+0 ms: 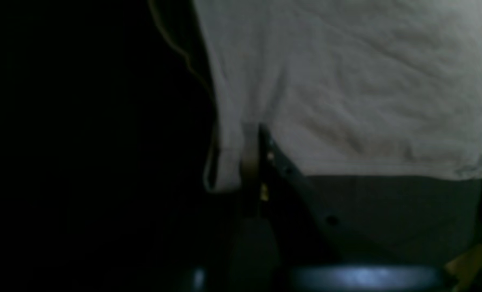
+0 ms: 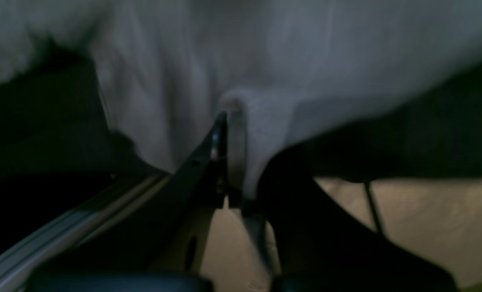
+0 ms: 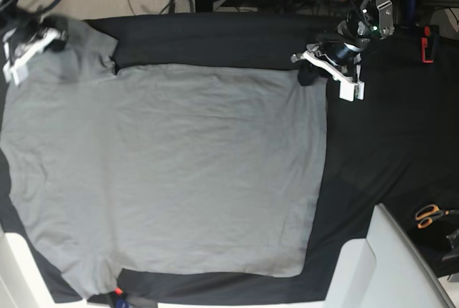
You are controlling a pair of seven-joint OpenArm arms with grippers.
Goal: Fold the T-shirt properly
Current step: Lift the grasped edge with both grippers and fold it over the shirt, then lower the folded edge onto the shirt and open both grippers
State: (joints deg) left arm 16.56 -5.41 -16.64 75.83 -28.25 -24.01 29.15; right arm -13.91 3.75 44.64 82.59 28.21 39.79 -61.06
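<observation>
While the T-shirt point(image 3: 165, 171) lay flat on the black-draped worktop point(image 3: 387, 157), the left gripper point(image 3: 313, 65) had its jaws pinched shut on the hem corner, and the right gripper point(image 3: 32, 44) gripped the shoulder; the garment's long axis ran between both arms.

The T-shirt point(image 3: 165, 164) is matt, softly creased grey cloth on a matt black tablecloth point(image 3: 387, 136).

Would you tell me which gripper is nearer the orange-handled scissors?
Left. The left gripper grips the T-shirt corner on the scissors' side; the right gripper holds the other corner of the same edge.
</observation>
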